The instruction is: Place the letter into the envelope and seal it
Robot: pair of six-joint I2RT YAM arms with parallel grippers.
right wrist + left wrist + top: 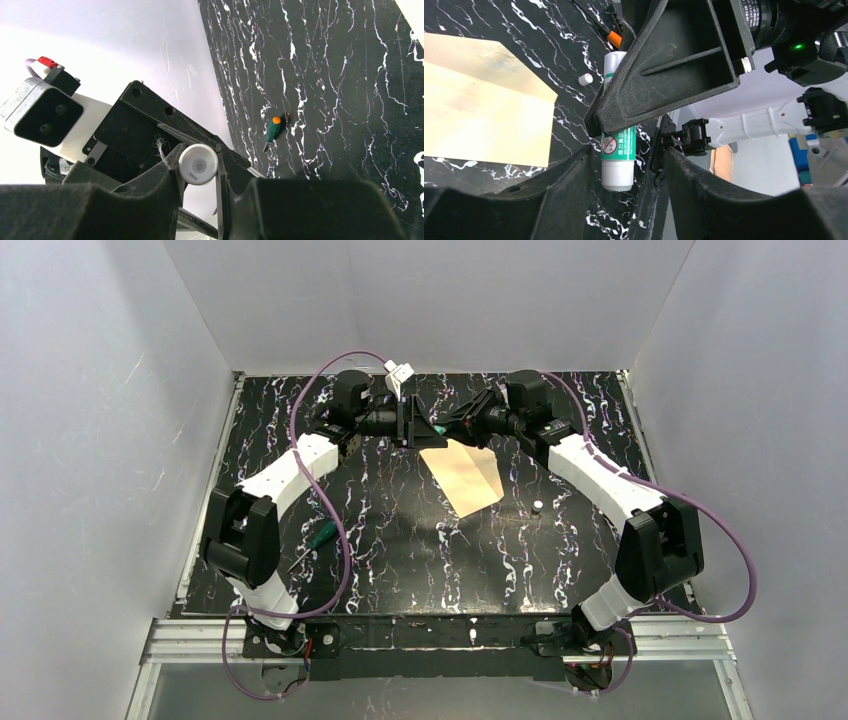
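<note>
At the far middle of the black, white-veined table top (400,560), the flat tan paper envelope (462,475) lay just on the near side of the two meeting arms; neither gripper held it. Its flap with slanted edges was folded out and open, which the left wrist view showed best. No separate sheet was in view, so the letter was probably inside already; the pocket did not show its content, and I cannot tell for sure. Such thin paper would be very light, easy to bend and slippery on the smooth table; I judge it better to press it flat near the crease and push the flap over from its tip than to pinch it.

The right gripper (198,165) was clamped on the white and green plastic glue stick (618,150), around the middle of the tube (a rigid, smooth cylinder that could turn in the fingers). The left gripper (626,172) had its jaws apart on both sides of the tube's white end; whether they pressed it, I cannot tell. A small white round cap (585,79) stood near the envelope, not touching it; a green screwdriver with an orange end (274,129) lay well apart.
</note>
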